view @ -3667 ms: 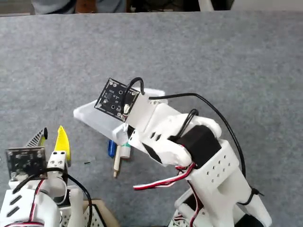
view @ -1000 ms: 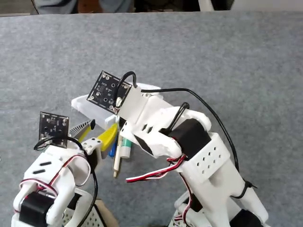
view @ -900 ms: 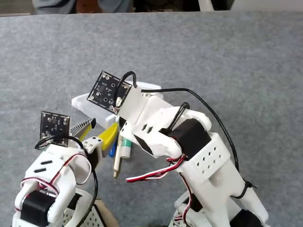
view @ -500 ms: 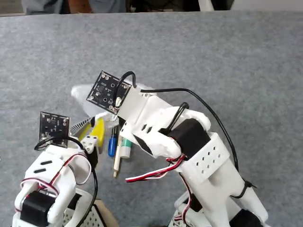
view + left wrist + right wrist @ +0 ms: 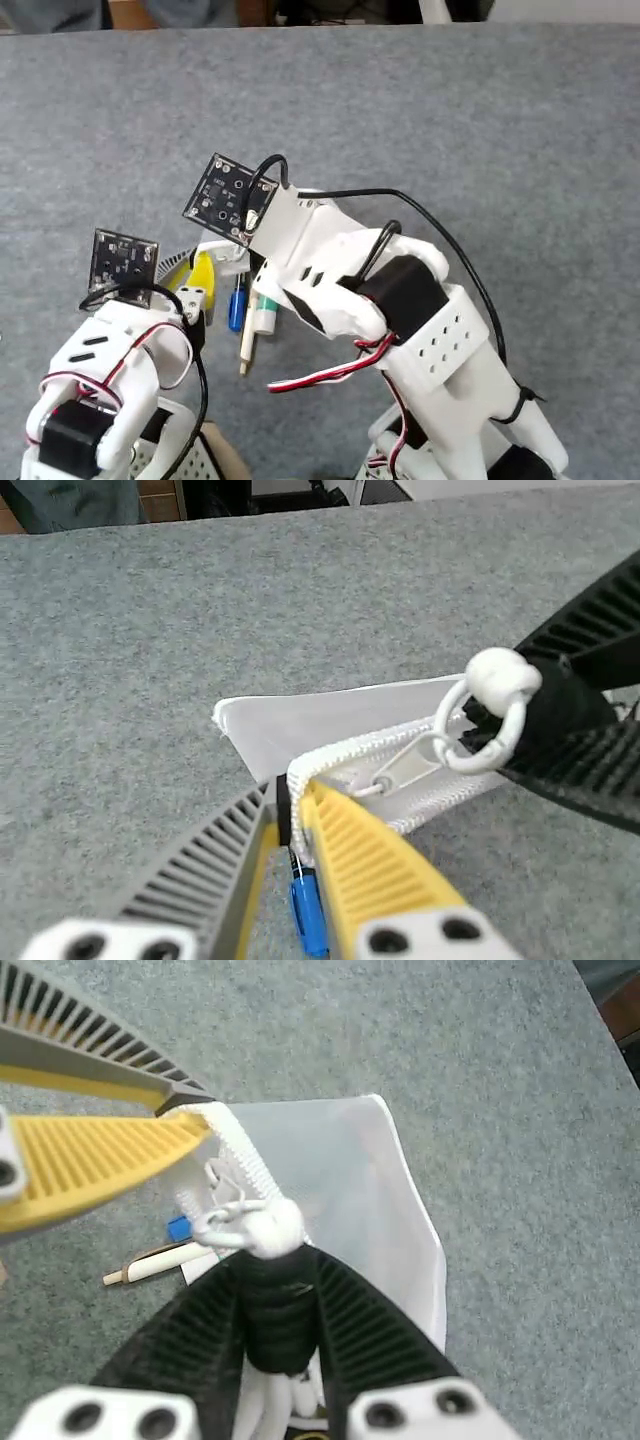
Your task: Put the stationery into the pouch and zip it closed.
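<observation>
Left fingers [image 5: 330,830] have just closed on pouch [image 5: 300,730] edge — right fingers [image 5: 340,1305] pinch the pull [image 5: 503,680]. Pens [image 5: 236,308] lie on worktop [image 5: 450,120] — zipping looks premature.

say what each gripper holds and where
Left gripper pinches the pouch at its zipper end; right gripper grips the zipper pull by its ball end.

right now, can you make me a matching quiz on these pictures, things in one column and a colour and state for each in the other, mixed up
Things:
1. left tool
2. right tool
3. pouch
4. pen

Colour and state:
a. blue, lying on the table
b. black, shut on the zipper pull
c. white, held between both tools
d. yellow and grey, shut on the pouch's zipper end

Pairs: 1-d, 2-b, 3-c, 4-a
</observation>
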Tool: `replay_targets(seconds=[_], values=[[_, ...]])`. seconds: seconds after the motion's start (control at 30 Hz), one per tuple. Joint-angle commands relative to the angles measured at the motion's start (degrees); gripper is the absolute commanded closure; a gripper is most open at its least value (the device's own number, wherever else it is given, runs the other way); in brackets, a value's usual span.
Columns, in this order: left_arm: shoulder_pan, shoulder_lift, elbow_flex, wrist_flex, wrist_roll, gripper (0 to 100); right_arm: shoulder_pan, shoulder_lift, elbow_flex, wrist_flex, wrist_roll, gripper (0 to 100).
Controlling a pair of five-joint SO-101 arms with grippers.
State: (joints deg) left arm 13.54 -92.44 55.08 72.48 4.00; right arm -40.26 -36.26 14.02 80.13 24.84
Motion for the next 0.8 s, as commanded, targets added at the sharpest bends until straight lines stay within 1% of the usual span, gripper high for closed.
replay_targets(seconds=[0.0, 0.13, 0.33, 0.53, 0.77], values=[[0.22, 0.18, -9.36, 4.31, -0.88, 97, -0.26, -1.71, -1.45, 1.05, 0.44, 98.6], [0.48, 0.18, -15.96, 8.09, -0.79, 97, -0.53, -4.88, -3.38, 1.23, 0.44, 98.6], [0.66, 0.18, -21.23, 10.29, -0.70, 97, -0.53, -9.54, -3.74, 1.23, 0.44, 98.6], [0.75, 0.18, -26.24, 14.07, 6.51, 97, -0.62, -12.35, -4.53, 3.43, 0.35, 98.6], [0.75, 0.26, -30.64, 14.95, 8.62, 97, -0.62, -13.05, -14.55, 9.32, 0.35, 98.6]])
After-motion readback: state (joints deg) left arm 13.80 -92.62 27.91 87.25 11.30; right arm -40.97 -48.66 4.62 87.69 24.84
